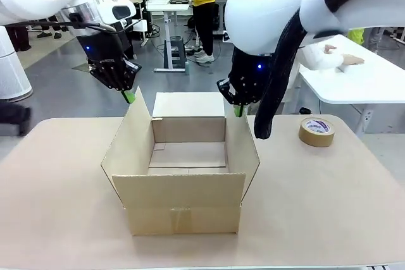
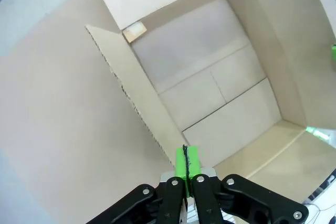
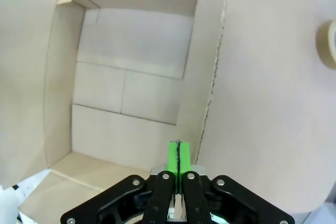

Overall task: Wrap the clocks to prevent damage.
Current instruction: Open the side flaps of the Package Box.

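An open cardboard box point(image 1: 187, 156) stands in the middle of the table with its flaps spread and nothing inside. My left gripper point(image 1: 129, 97) hangs shut just above the top of the box's left flap point(image 2: 142, 103), its green pads point(image 2: 186, 162) pressed together on nothing. Above the far right corner of the box my right gripper point(image 1: 238, 110) is also shut and empty, pads point(image 3: 178, 156) together over the right flap point(image 3: 210, 77). The clocks are out of view.
A roll of brown tape point(image 1: 316, 131) lies on the table to the right of the box. A person's hand and white sleeve point(image 1: 329, 58) rest on a white table at the far right. Bare tabletop point(image 1: 57, 188) surrounds the box.
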Motion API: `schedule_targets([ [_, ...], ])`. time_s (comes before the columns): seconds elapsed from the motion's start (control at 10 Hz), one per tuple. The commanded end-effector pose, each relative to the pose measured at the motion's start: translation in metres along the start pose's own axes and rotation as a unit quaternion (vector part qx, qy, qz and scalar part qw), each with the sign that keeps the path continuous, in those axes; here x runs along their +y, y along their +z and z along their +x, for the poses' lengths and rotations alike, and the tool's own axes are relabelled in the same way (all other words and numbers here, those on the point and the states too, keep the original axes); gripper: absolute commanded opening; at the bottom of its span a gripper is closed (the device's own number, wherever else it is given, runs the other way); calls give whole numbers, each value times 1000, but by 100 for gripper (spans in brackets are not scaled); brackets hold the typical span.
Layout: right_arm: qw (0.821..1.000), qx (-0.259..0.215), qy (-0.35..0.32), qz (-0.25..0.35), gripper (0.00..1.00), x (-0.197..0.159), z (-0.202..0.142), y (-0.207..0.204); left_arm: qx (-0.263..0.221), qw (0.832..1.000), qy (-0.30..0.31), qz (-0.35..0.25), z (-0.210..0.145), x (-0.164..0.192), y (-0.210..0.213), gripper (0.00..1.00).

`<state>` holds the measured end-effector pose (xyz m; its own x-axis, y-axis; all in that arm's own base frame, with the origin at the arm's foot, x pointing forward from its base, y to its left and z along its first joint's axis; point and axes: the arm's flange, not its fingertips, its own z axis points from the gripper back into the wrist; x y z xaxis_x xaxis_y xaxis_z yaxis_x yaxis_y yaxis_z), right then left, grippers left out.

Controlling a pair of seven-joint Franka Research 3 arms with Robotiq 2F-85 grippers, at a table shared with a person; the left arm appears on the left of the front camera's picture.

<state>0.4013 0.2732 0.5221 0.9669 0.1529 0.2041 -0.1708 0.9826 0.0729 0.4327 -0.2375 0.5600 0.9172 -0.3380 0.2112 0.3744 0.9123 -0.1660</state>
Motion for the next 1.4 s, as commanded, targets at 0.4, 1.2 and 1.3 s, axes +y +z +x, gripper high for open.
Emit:
schedule_targets([
  [0.4, 999, 24, -42, 1, 1, -21, 12, -36, 40, 997, 58, -10, 19, 3, -44, 1],
  [1.2, 993, 17, -83, -76, 1, -74, -13, -132, 75, 983, 104, 130, -13, 61, -111, 1],
  [1.3, 994, 23, -88, -62, 1, -77, -15, -147, 66, 985, 106, 116, -15, 67, -119, 1],
])
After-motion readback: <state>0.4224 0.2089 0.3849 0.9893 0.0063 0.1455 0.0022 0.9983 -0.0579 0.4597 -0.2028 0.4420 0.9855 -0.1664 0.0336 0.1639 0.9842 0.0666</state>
